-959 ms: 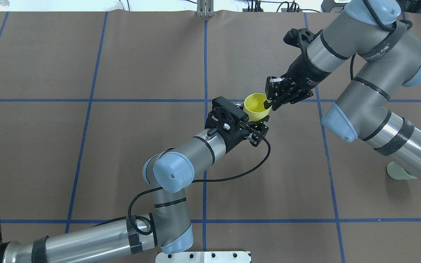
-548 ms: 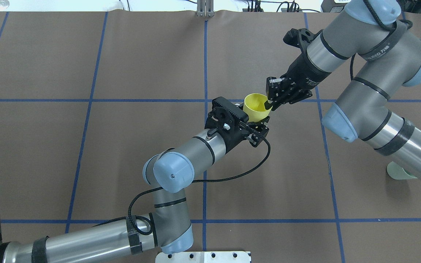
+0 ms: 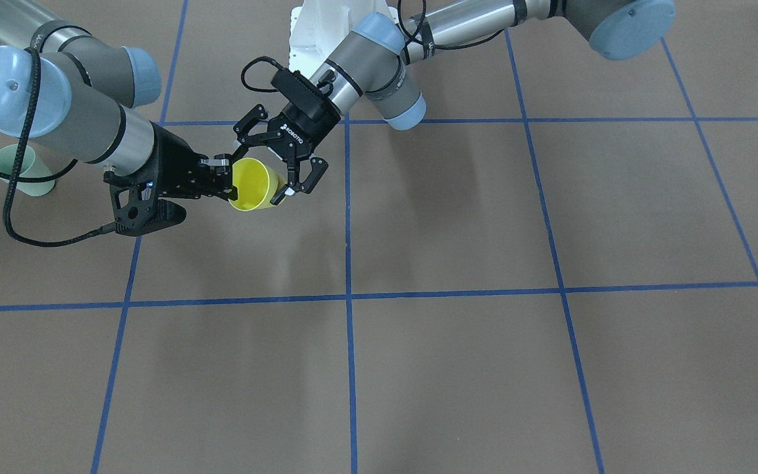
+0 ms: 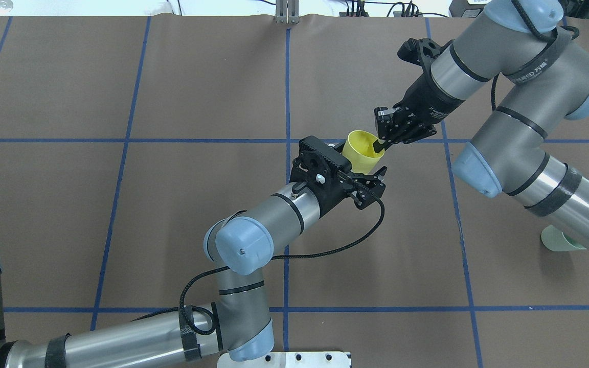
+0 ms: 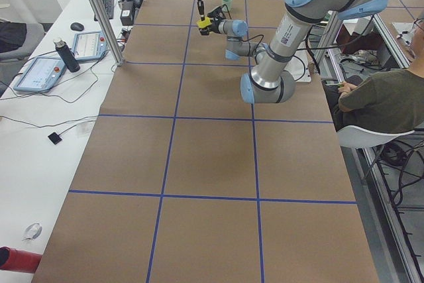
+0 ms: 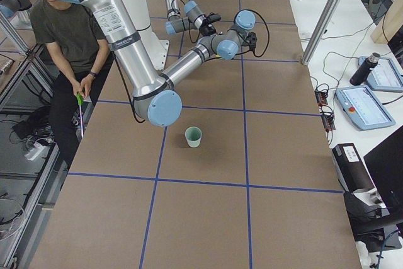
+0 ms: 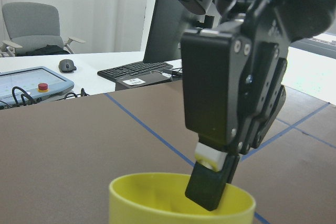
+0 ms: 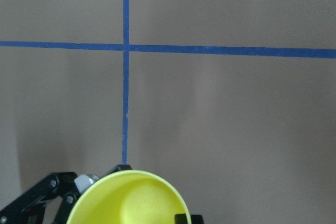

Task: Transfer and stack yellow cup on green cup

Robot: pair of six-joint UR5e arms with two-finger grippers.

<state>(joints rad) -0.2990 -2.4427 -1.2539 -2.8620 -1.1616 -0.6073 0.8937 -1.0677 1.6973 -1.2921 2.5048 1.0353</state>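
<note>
The yellow cup (image 4: 360,152) hangs tilted in the air over the table's middle; it also shows in the front view (image 3: 252,186). My right gripper (image 4: 379,146) is shut on its rim, with one finger (image 7: 210,187) inside the cup (image 7: 157,200). My left gripper (image 4: 371,188) stands open around the cup's lower part (image 3: 264,168), its fingers (image 8: 42,198) spread beside the cup (image 8: 126,198). The green cup (image 4: 559,240) stands upright on the table under my right arm, partly hidden; the front view (image 3: 20,170) and the right side view (image 6: 193,136) show it.
The brown table (image 4: 120,204) carries blue tape lines. My right forearm (image 4: 570,199) passes over the green cup. A black cable (image 4: 325,245) loops off my left wrist. A seated person (image 6: 69,36) is beside the robot's base.
The yellow cup has shifted slightly right with my right gripper. My left gripper has risen a little, still beside the cup.
</note>
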